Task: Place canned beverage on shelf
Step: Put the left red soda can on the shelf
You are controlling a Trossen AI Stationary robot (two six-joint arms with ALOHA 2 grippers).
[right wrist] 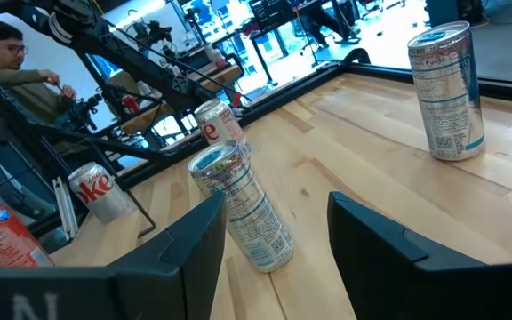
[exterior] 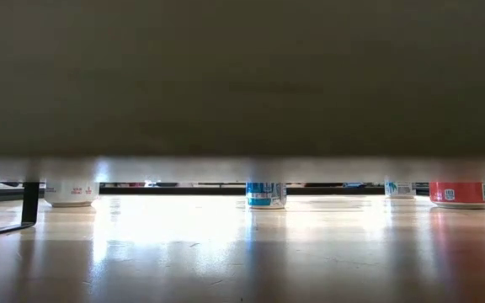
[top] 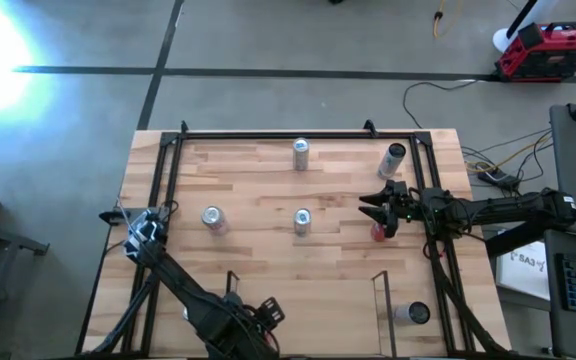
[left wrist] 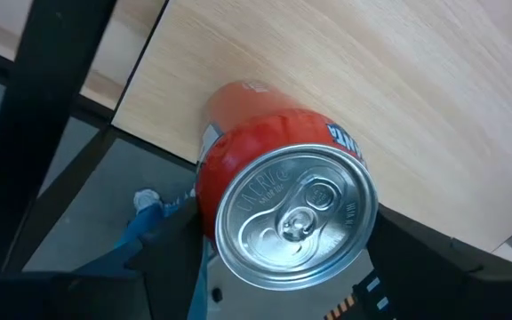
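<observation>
My left gripper [top: 143,228] is at the table's near edge, shut on a red can [left wrist: 283,178] whose silver top faces the wrist camera. My right gripper [top: 381,210] is open and empty over the right half of the table, pointing toward the left edge. Another red can [top: 378,232] stands just on its near side. A slim blue-and-white can [right wrist: 243,209] stands ahead of its fingers. The shelf [top: 303,310] is the wood bay at the near edge between two thin black rails [top: 230,285] [top: 375,300]. My left gripper holds the red can near its top end [left wrist: 229,169], one dark finger [left wrist: 172,258] on each side of the wall. It comes from above, pointing down. The can's lower end [left wrist: 238,93] is over the wood beside the table's edge; whether it rests there I cannot tell.
Upright cans stand at mid-table [top: 302,220], left of it [top: 213,217] and near the far edge [top: 301,152]. One can stands at the far right [top: 394,158], another right of the shelf. A black frame [top: 298,133] rims the table. A person [right wrist: 7,53] sits beyond.
</observation>
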